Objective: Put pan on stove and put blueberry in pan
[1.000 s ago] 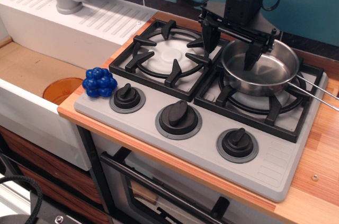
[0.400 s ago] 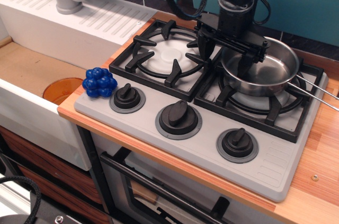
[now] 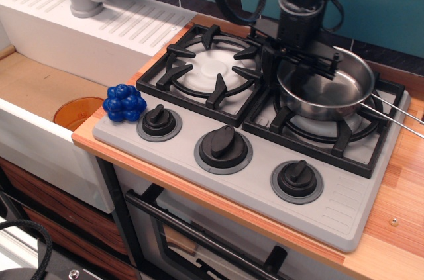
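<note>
The black arm comes down from the top of the view, its column upright, and ends in the gripper (image 3: 296, 71) over the left rim of the pan (image 3: 328, 88). The wrist is turned so that the fingers overlap from this angle, dark against the shaded pan wall, and I cannot tell how far apart the jaws stand or whether they pinch the rim. The pan is a small round vessel of bright polished steel, shallow, with a mirror-like inside, and it sits on the right-hand burner grate; its handle is a thin loop of two wires running off to the right edge. The stove (image 3: 199, 174) is a light grey moulded slab with rounded corners, carrying two black square grates with cast-looking prongs and three black round knobs on grey collars along the front. The blueberry (image 3: 124, 102) is a bumpy cluster of glossy deep-blue balls, resting at the front left corner of the stove, just beside the leftmost knob and well apart from the pan. An orange disc (image 3: 74, 111) lies in the pale basin to its left, below the white ridged sink unit (image 3: 99, 25).
</note>
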Action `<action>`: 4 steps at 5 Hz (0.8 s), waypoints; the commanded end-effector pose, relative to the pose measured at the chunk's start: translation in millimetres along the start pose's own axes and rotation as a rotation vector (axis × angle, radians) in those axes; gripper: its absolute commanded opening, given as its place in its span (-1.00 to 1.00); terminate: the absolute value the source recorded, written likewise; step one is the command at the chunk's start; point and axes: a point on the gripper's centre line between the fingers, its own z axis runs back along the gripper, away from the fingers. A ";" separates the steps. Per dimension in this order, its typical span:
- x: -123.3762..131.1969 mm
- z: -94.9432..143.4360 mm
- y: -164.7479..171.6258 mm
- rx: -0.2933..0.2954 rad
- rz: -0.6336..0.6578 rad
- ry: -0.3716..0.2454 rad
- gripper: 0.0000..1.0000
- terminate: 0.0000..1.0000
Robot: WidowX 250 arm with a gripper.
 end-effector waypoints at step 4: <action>-3.9 109.7 10.6 0.046 0.015 0.083 -1.00 -1.00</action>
